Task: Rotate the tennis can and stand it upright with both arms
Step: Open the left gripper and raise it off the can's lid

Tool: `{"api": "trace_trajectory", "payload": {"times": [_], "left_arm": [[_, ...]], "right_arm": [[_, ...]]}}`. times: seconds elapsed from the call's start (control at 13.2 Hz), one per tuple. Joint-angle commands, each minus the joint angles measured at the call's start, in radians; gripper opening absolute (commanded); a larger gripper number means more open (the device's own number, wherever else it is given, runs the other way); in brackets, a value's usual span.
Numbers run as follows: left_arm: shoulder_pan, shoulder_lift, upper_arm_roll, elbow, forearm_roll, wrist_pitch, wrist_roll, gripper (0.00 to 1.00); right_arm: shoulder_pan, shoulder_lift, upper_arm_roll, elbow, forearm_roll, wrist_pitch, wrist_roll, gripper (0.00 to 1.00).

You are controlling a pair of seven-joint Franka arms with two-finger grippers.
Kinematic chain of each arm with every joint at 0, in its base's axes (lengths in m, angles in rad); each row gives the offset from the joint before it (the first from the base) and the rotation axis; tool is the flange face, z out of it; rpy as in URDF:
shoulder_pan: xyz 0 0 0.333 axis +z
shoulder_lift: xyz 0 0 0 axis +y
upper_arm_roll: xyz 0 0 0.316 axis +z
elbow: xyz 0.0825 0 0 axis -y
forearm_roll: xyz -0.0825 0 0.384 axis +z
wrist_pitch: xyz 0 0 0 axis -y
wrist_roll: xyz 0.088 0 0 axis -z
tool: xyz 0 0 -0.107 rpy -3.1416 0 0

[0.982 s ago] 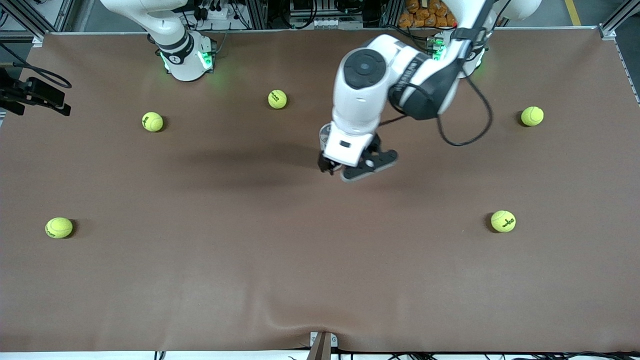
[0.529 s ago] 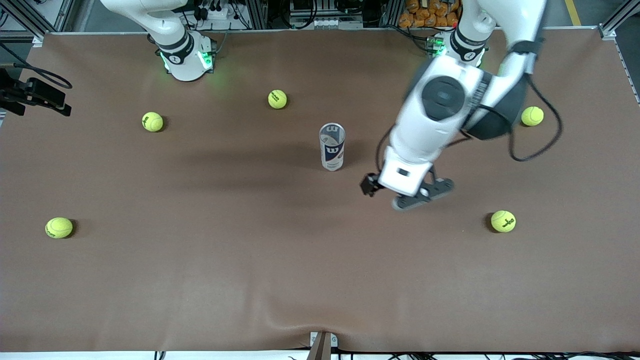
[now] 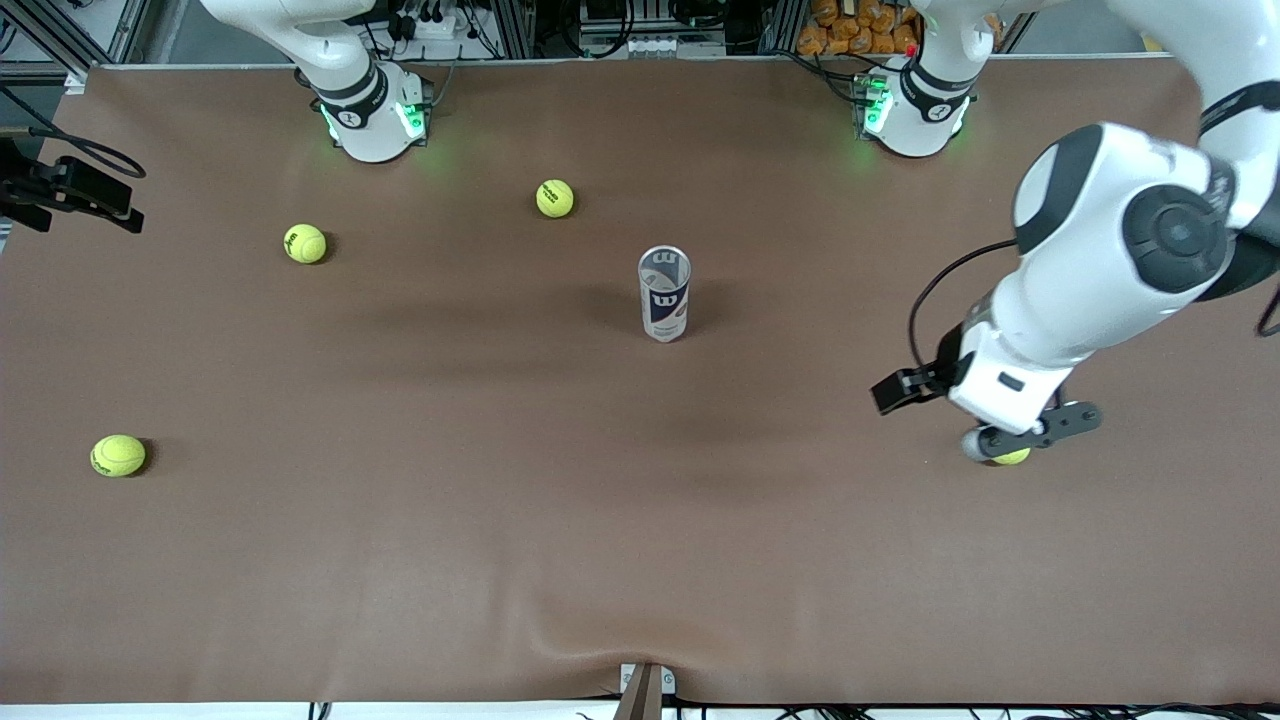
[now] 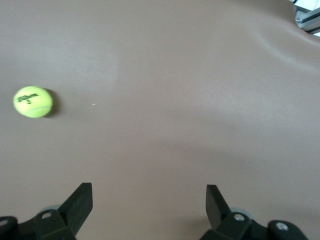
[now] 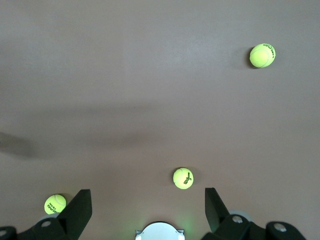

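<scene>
The tennis can point(image 3: 664, 295) stands upright in the middle of the table, silver rim up, white "W" on its navy label; no gripper touches it. My left gripper point(image 3: 1025, 432) hangs over bare cloth beside a tennis ball point(image 3: 1012, 457) toward the left arm's end of the table, well away from the can. In the left wrist view the left gripper point(image 4: 149, 192) is open and empty over bare cloth. My right gripper point(image 5: 148, 195) is open and empty, held high over its own base point(image 5: 160, 231). It is at the left edge of the front view, where the right arm's base point(image 3: 372, 118) also shows. The right arm waits.
Loose tennis balls lie on the brown cloth point(image 3: 560, 520): one farther from the front camera than the can point(image 3: 555, 198), and two toward the right arm's end point(image 3: 305, 243) point(image 3: 118, 455). The left wrist view shows one ball point(image 4: 33, 102). The black device point(image 3: 70, 190) at the front view's left edge is my right gripper.
My left gripper left the can, which had been mostly hidden under it, and swung toward the left arm's end, over bare cloth beside a ball. The can stays upright. The right arm has not moved.
</scene>
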Motion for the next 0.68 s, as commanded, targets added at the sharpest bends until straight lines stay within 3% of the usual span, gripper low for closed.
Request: {"api": "trace_trajectory", "payload": {"times": [0.0, 0.15, 0.38, 0.6], "left_arm": [[-0.043, -0.084, 0.068, -0.011, 0.029, -0.072, 0.011, 1.0], [-0.083, -0.135, 0.16, -0.01, 0.016, -0.109, 0.095, 1.0], [-0.075, -0.216, 0.177, -0.01, 0.026, -0.187, 0.154, 1.0], [-0.082, -0.284, 0.262, -0.014, 0.014, -0.218, 0.294, 1.0]], "right_arm": [[0.008, -0.004, -0.001, -0.004, -0.017, 0.005, 0.007, 1.0], [0.008, -0.004, -0.001, -0.004, -0.017, 0.005, 0.007, 1.0], [0.008, -0.004, -0.001, -0.002, -0.017, 0.005, 0.007, 1.0], [0.008, -0.004, -0.001, -0.002, -0.017, 0.005, 0.007, 1.0]]}}
